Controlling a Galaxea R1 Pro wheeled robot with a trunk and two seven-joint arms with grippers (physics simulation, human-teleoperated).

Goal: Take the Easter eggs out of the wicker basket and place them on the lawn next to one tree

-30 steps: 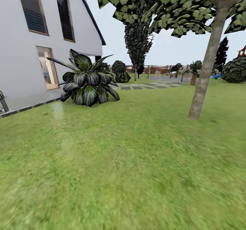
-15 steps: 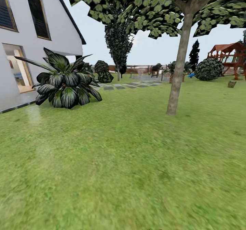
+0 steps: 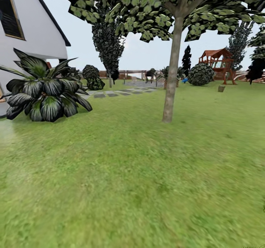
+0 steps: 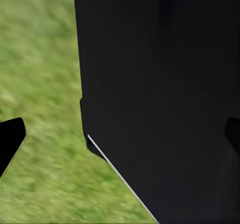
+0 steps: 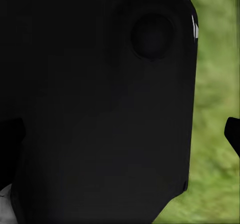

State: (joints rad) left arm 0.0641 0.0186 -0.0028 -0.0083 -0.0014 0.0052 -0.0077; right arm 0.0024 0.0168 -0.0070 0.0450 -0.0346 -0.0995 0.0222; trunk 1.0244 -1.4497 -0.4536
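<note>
Looked out in the head view over the lawn (image 3: 140, 174), mottled green and filling the whole lower half of the frame. Saw the tree (image 3: 170, 89) just right of centre, pale trunk upright and rooted in the grass, blocky light-green canopy spread across the top edge. Found a white house wall (image 3: 33, 27) at the upper left, with a dark spiky plant (image 3: 42, 93) on the grass below it at the left edge. Made out grey stepping stones (image 3: 119, 92) left of the trunk and farther back, a thin dark-leaved tree (image 3: 108, 45) above them, and a brown fence (image 3: 127, 72) along the horizon. Noted a round dark bush (image 3: 201, 74) and a red-brown playhouse (image 3: 218, 62) at the upper right. Spotted a small brown-grey object (image 3: 221, 88) on the grass below the playhouse, well apart from the tree and too small to identify.

Saw the left gripper (image 4: 120, 139) spread wide, one dark fingertip at each side edge, against a black robot panel (image 4: 160, 84) and blurred grass. Found the right gripper (image 5: 121, 134) likewise wide, tips at both side edges, nothing held, before a black robot housing (image 5: 100, 94).
</note>
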